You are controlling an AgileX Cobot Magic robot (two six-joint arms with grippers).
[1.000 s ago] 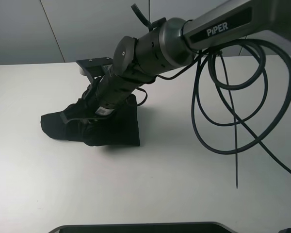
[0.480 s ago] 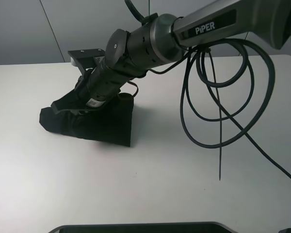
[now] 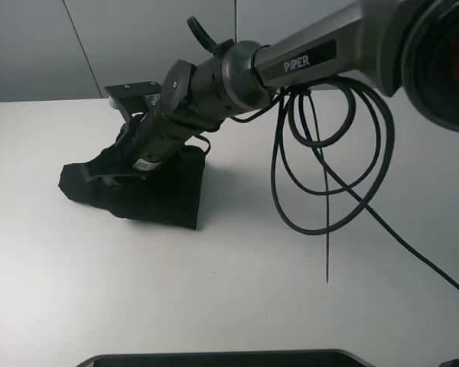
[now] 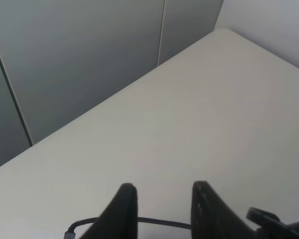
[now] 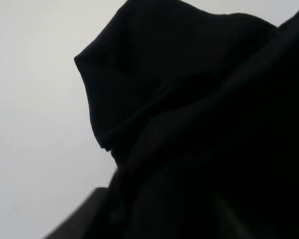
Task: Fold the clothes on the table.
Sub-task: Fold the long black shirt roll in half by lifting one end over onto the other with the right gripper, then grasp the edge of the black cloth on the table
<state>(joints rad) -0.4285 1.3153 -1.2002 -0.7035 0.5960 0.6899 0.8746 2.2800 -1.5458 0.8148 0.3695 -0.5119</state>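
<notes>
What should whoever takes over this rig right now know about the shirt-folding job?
Left pincer: open, empty, above bare table.
Right pincer: down on the black shirt; cloth hides its jaws, grip unclear.
Shirt: a lumpy, partly folded bundle, left of centre in the high view.
Left to do: flatten and finish the folds, judging by the uneven heap.

So the right arm (image 3: 214, 80) swings further left over the last second, and its PIPER label (image 3: 306, 61) slides left and down with it. The clothes (image 3: 164, 200) get dragged along. The black bundle shifts a bit left on the table (image 3: 237, 306) and its near corner pulls in. The cable loops (image 3: 274, 176) follow, and the loose end (image 3: 327, 277) hangs further left now. A big round joint (image 3: 444, 61) now fills the top right corner.
</notes>
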